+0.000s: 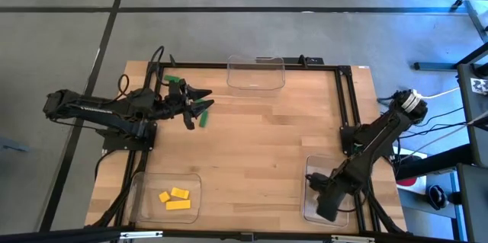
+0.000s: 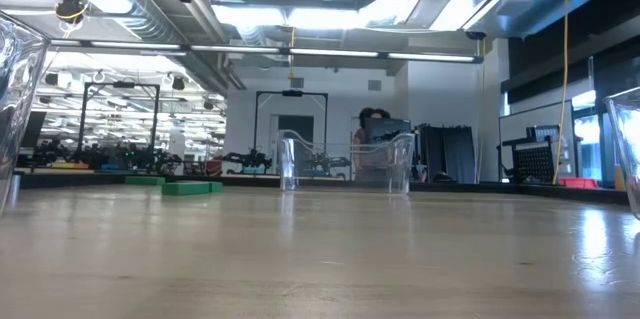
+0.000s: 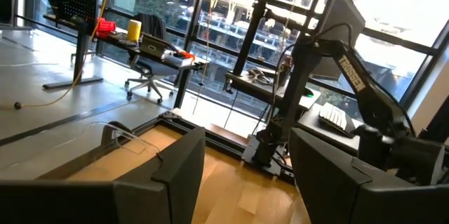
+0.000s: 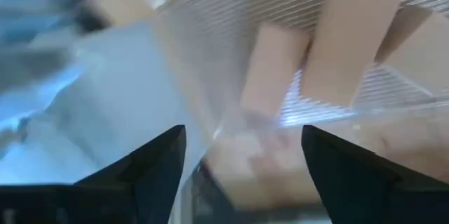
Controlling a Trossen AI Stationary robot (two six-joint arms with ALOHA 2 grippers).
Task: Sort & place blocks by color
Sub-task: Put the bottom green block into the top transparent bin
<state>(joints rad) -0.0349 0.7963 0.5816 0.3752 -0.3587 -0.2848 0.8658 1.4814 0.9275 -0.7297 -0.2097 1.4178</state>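
Two green blocks lie flat on the table near my left gripper (image 1: 203,100), one on its far side (image 1: 177,81), one on its near side (image 1: 203,119); the low view shows them as low green bars (image 2: 190,187). That gripper (image 3: 245,175) is open, raised above the table and empty. Three yellow blocks (image 1: 175,197) lie in the near left tray (image 1: 141,186). My right gripper (image 4: 242,161) is open over the near right tray (image 1: 309,168), whose ribbed floor carries tan blocks (image 4: 273,62) (image 4: 354,45). In the high view the arm hides those blocks.
A clear tray (image 1: 255,71) stands at the table's far edge with nothing in it, also seen in the low view (image 2: 345,164). A black frame (image 1: 347,98) runs along the table's far and right sides. Bare wood lies across the table's middle (image 1: 267,144).
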